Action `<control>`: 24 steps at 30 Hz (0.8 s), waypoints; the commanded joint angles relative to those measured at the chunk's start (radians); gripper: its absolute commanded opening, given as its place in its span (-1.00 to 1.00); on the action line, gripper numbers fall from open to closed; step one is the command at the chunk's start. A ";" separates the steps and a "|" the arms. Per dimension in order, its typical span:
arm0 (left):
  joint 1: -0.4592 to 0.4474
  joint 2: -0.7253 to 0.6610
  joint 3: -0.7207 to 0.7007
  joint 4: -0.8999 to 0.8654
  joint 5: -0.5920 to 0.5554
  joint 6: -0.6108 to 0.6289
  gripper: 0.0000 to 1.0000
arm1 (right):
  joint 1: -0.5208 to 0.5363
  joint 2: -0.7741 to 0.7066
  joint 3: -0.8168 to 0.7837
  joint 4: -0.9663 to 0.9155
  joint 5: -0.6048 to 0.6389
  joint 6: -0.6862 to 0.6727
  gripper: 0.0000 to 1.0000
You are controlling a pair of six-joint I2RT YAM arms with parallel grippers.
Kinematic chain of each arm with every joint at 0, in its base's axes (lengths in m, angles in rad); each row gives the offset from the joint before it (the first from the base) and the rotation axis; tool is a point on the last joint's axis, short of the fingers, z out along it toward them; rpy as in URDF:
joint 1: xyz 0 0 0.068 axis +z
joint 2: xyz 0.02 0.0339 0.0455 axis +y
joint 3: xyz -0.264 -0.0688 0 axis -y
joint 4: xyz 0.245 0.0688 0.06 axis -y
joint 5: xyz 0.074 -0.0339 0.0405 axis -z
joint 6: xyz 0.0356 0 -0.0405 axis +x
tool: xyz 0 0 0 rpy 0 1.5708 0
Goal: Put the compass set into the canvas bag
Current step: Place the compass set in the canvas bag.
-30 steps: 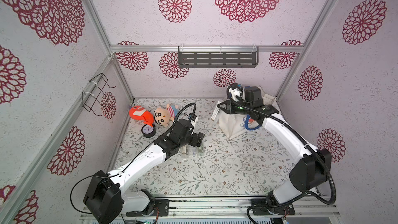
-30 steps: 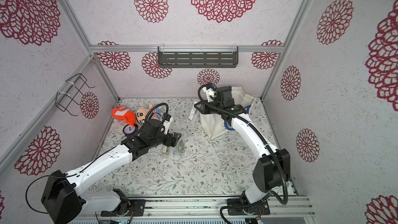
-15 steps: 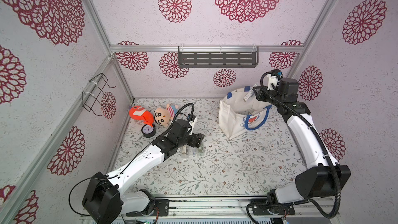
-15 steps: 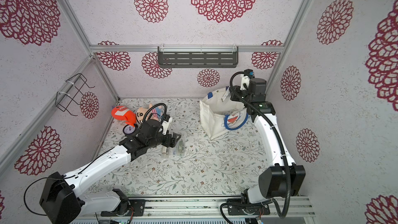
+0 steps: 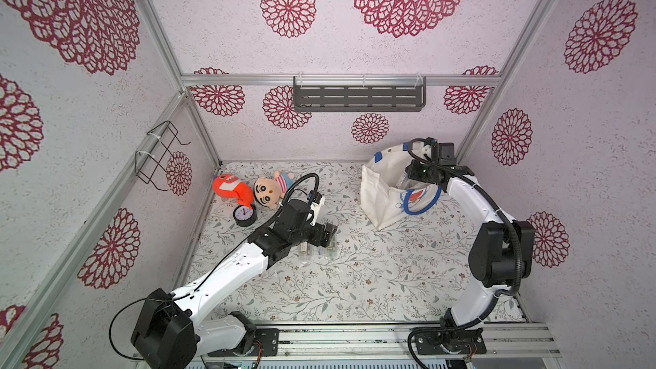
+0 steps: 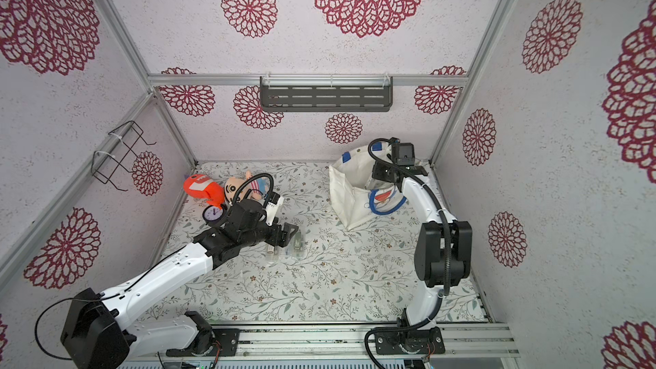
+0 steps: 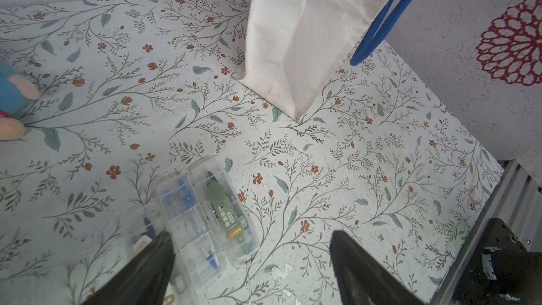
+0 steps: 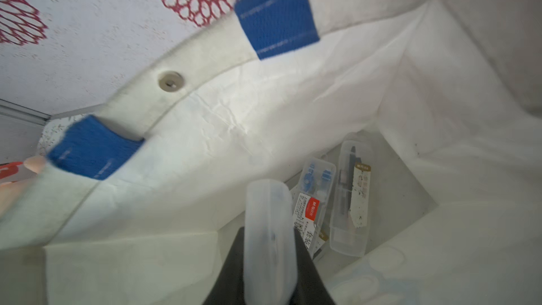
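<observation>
A: Right wrist view. Canvas bag (image 8: pixel 264 118) stands open; two clear cases (image 8: pixel 349 198) lie side by side on its bottom.
B: Right claw (image 8: pixel 268 236)?
A: Clamped on a compass set (image 8: pixel 268 206) at the bag's mouth, long axis along the fingers, tip pointing down inside.
B: Left claw (image 7: pixel 250 234)?
A: Spread wide, empty, over loose cases (image 7: pixel 205 218) on the counter (image 7: pixel 381 156).
</observation>
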 commanded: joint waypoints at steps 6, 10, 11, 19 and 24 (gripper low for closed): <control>0.010 0.003 -0.006 -0.011 -0.025 0.013 0.76 | 0.023 0.074 0.088 -0.096 0.046 -0.010 -1.00; 0.010 -0.004 -0.012 -0.019 -0.039 0.005 0.76 | 0.024 0.081 0.109 -0.162 0.062 -0.025 -0.73; 0.011 -0.004 -0.014 -0.019 -0.042 0.007 0.76 | 0.024 0.087 0.121 -0.187 0.072 -0.031 -0.62; 0.029 0.021 -0.009 -0.035 -0.060 -0.008 0.76 | 0.024 0.110 0.159 -0.255 0.101 -0.046 -0.29; 0.038 0.023 -0.010 -0.062 -0.094 -0.048 0.76 | 0.025 0.093 0.200 -0.272 0.115 -0.050 -0.19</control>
